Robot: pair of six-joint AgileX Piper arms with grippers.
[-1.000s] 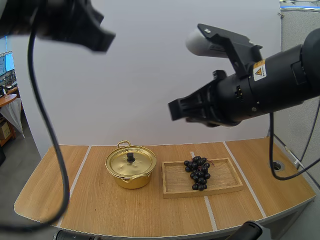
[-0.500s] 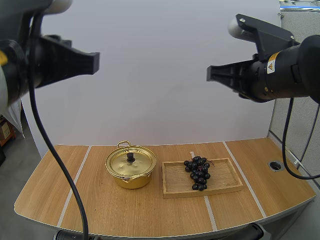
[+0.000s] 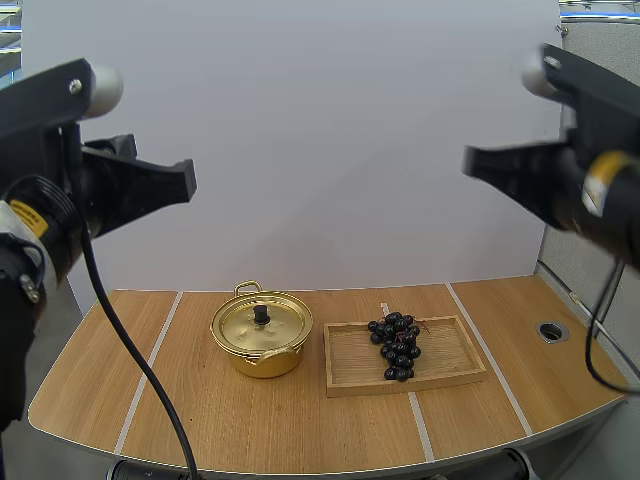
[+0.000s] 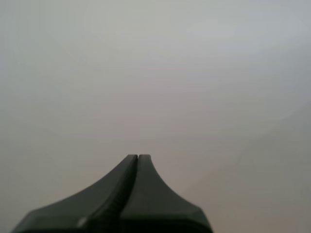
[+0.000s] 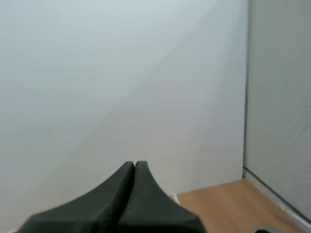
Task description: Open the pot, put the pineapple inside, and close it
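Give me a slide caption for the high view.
Gold pot, lid on, beside a wooden tray of grapes on the table.

Pot [image 3: 262,338] and tray [image 3: 350,368] sit close mid-counter [image 3: 200,420] — tight gap between. Grapes [image 3: 396,347] take tray's middle. Bare counter front and both ends — open overhead.

Probably a robotics lab bench: plain white screen [image 3: 350,150] behind a wooden table [image 3: 250,420], grey partition [image 5: 279,97] at its 3 o'clock.

Lower centre of the frame: pot [image 3: 261,340] (lid [image 3: 261,322] on) stands on the table [image 3: 200,420], left of the tray [image 3: 450,355] holding grapes [image 3: 396,346].
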